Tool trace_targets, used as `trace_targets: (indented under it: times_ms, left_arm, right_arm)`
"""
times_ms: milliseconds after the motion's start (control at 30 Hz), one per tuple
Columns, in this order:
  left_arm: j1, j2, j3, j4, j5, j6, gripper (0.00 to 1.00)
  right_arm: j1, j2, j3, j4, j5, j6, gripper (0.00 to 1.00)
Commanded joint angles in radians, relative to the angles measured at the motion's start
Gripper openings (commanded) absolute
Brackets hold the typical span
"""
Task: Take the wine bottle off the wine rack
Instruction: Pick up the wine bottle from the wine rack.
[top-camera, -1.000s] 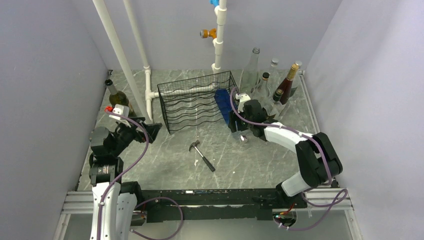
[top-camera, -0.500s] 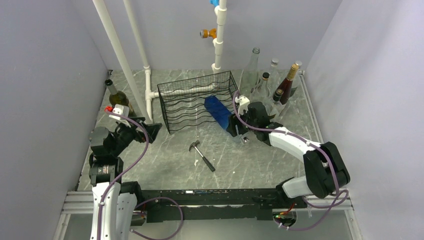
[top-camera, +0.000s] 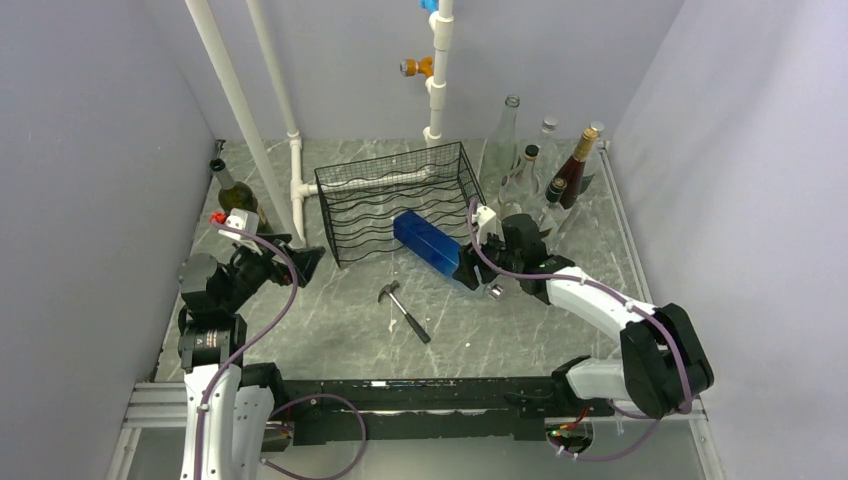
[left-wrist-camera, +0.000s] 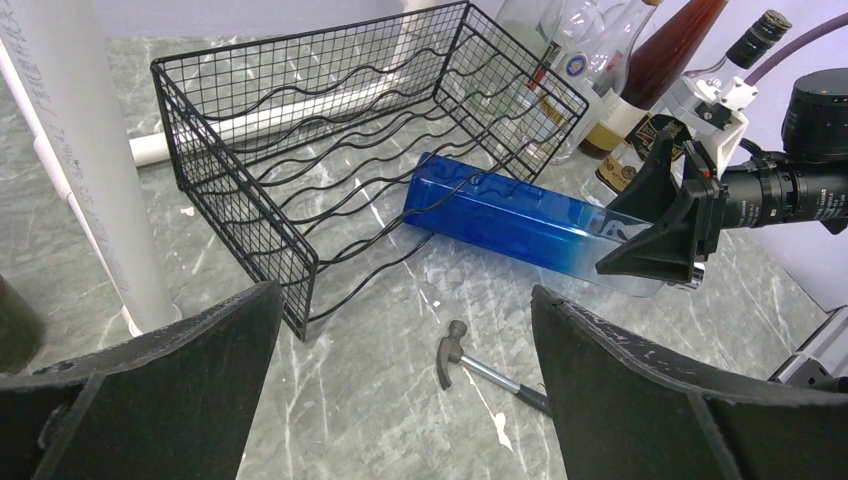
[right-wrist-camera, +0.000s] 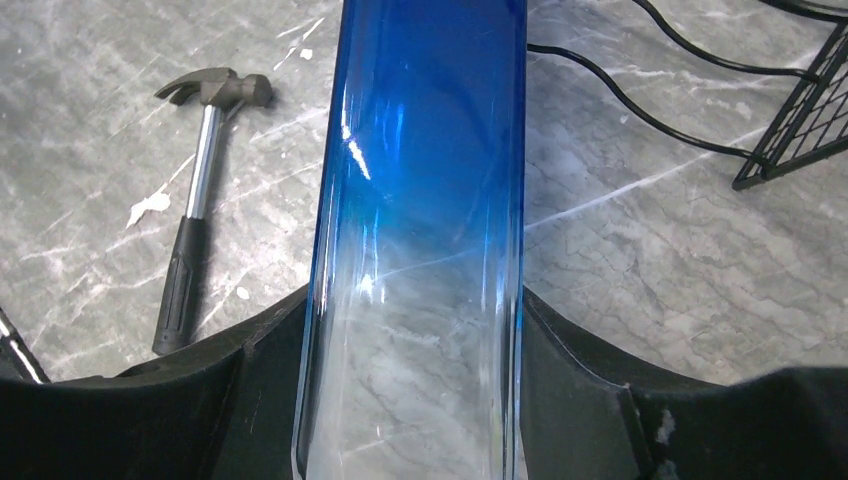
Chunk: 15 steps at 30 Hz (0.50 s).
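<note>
The black wire-mesh wine rack (top-camera: 395, 200) stands at the back middle of the table; it also shows in the left wrist view (left-wrist-camera: 330, 150). My right gripper (top-camera: 478, 272) is shut on the clear end of a square blue glass wine bottle (top-camera: 428, 246), which lies with its far end still within the rack's front wires, tilted toward the rack. In the right wrist view the bottle (right-wrist-camera: 425, 200) sits between both fingers (right-wrist-camera: 180, 400). In the left wrist view the bottle's far end is still among the rack's lowest wires. My left gripper (top-camera: 300, 258) is open and empty, left of the rack.
A small hammer (top-camera: 405, 311) lies in front of the rack. Several upright bottles (top-camera: 560, 170) stand at the back right. A dark bottle (top-camera: 235, 195) stands at the back left beside white pipes (top-camera: 240, 110).
My right gripper has pulled the blue bottle partly out of the rack, forward, and its far end has swung left. The left arm has not moved.
</note>
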Motion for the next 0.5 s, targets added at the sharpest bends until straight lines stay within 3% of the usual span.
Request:
trace_targets:
  times_ms: [0,467]
  left_arm:
    - [0.007,-0.010,-0.004,0.058,0.041,-0.013,0.99]
    - [-0.050,0.028,-0.042,0.200,0.203,-0.078,0.99]
  right_arm:
    - [0.009,-0.071,0.019,0.024,-0.093,-0.081,0.00]
    - [0.009,-0.176,0.065,-0.306,0.002,-0.289,0.00]
